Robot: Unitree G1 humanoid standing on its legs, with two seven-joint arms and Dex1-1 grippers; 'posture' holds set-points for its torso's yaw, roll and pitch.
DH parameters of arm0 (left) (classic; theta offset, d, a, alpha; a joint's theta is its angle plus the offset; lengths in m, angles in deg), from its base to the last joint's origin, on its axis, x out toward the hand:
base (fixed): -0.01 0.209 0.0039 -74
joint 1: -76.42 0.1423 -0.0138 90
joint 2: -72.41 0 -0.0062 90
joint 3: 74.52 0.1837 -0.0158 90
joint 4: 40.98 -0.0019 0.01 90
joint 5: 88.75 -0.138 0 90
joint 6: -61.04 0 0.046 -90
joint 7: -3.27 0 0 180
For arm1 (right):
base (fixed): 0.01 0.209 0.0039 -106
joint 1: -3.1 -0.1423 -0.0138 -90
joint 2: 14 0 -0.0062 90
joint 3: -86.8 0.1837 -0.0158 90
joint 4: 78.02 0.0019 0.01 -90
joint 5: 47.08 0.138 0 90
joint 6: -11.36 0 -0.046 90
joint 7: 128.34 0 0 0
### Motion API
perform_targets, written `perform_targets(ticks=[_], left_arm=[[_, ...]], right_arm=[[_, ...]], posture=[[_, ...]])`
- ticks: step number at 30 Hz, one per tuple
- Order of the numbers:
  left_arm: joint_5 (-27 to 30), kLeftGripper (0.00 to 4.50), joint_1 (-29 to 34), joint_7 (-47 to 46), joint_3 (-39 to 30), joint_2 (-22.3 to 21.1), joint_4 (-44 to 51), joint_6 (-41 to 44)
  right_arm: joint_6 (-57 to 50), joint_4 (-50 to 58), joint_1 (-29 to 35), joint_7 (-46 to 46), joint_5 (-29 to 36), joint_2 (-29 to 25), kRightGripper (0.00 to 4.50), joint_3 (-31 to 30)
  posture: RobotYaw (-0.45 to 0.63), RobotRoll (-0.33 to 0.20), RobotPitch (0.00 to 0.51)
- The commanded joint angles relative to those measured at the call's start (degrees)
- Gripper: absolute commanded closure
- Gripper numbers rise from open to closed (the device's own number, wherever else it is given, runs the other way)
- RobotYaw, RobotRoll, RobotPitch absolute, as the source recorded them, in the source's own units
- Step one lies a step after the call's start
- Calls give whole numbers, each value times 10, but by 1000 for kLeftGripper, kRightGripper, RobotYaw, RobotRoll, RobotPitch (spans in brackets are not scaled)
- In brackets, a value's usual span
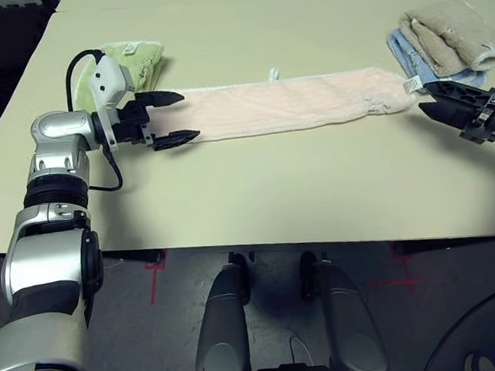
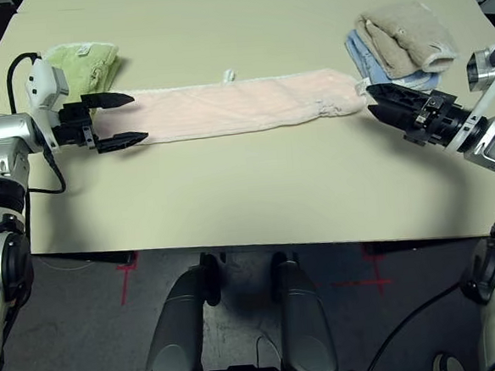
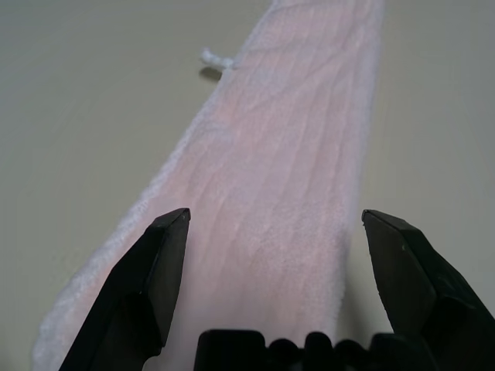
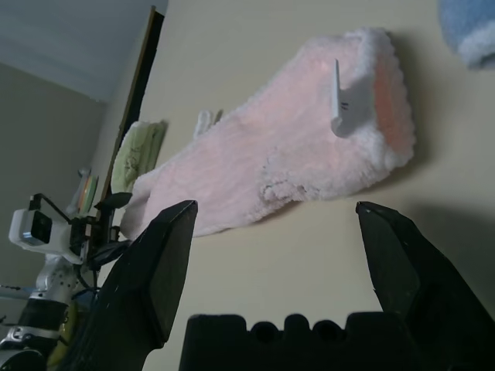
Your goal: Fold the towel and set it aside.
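Observation:
The pale pink towel (image 1: 288, 104) lies folded into a long narrow strip across the table, with a small white loop (image 1: 273, 73) on its far edge and a white tag (image 4: 340, 100) at its right end. My left gripper (image 1: 177, 117) is open at the strip's left end, one finger on each side of it and nothing pinched. In the left wrist view the towel (image 3: 286, 178) runs away between the two fingers. My right gripper (image 2: 376, 100) is open just off the strip's right end, apart from the cloth.
A light green folded towel (image 1: 137, 57) lies behind my left gripper. A beige folded towel (image 1: 449, 31) sits on a blue one (image 1: 408, 55) at the back right, just behind my right gripper. The table's front edge (image 1: 252, 245) runs below the strip.

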Motion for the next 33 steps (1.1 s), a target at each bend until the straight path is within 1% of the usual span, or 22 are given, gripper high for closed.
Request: perform_targets(ticks=[1,4,8,16,21,33], left_arm=[[-4,0,-7,3,0,-3,-16,4],[-7,0,-13,-2,-1,-6,-26,3],[-6,0,-22,-6,-3,-5,-34,2],[-8,0,-28,-2,-1,-9,-37,-5],[-9,0,-29,0,0,-12,-41,-8],[-14,0,-33,3,2,-15,-48,-13]], right_arm=[[7,23,12,-45,2,16,25,2],[0,29,10,-79,3,37,25,-4],[24,19,-1,-117,1,54,25,4],[46,-15,-12,-153,5,50,25,7],[50,-15,-9,-182,19,56,25,27],[76,-11,2,-221,32,66,25,35]], posture=[[-4,0,319],[-1,0,322],[3,0,324],[9,0,328],[7,0,328],[2,0,326]])
